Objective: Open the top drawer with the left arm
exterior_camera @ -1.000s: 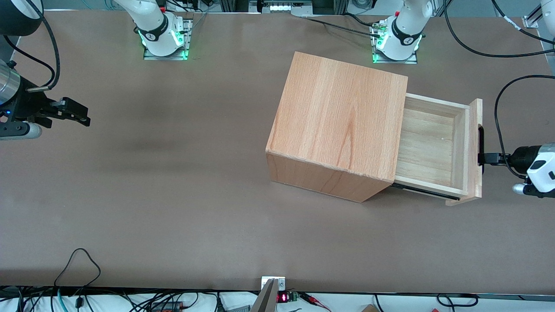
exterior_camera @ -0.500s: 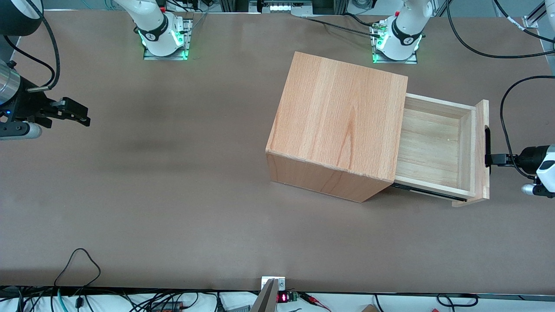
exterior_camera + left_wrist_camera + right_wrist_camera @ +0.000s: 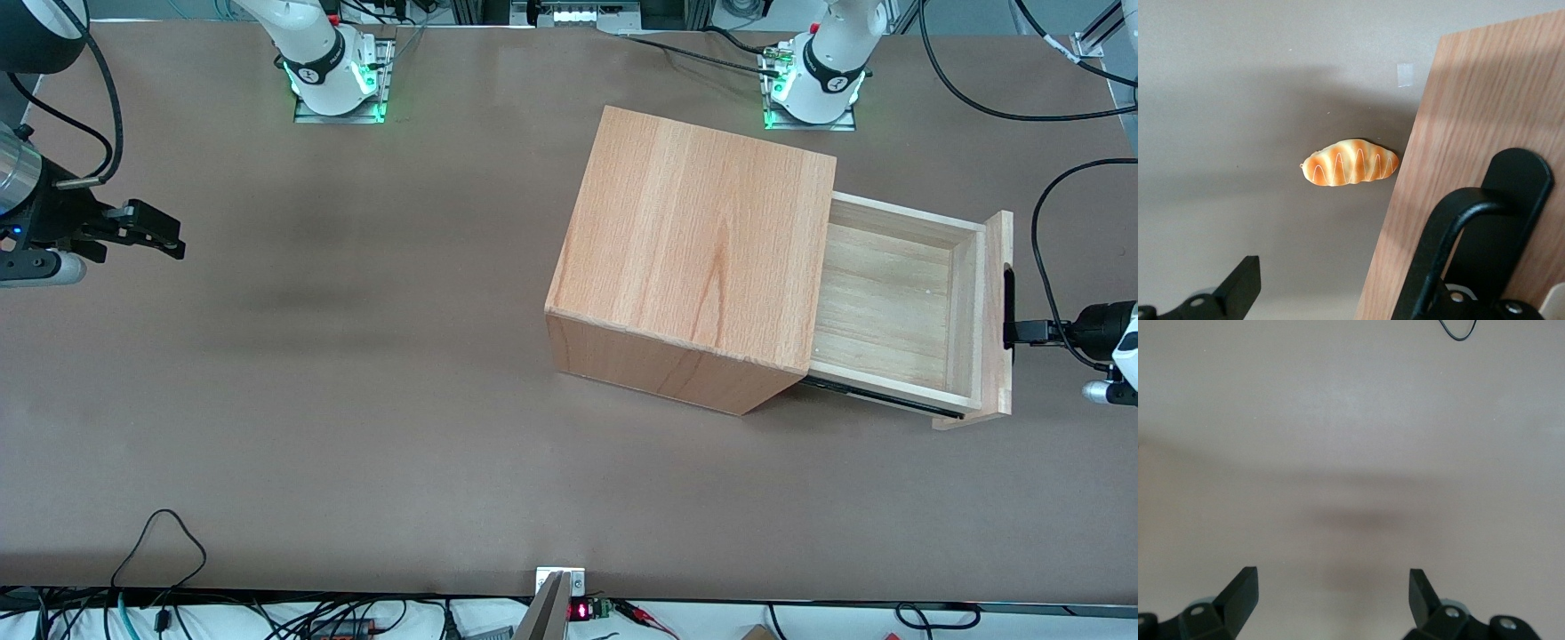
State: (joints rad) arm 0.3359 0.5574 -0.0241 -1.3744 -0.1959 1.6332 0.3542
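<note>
Gripper (image 3: 1013,332) of the left arm (image 3: 1107,342) points mostly down at the black bar handle (image 3: 1008,309) on the drawer front, at the working arm's end of the table (image 3: 356,400). In the wrist view one finger (image 3: 1238,290) stands clear on one side of the front panel and the other sits at the handle (image 3: 1458,247), so the pincer is spread wide, clamping nothing. The cabinet (image 3: 698,258) stands on the table; its top drawer (image 3: 898,302) is pulled well out, long axis running toward the gripper, pale interior showing. A croissant-like bread toy (image 3: 1350,163) lies on the table just beside the panel.
</note>
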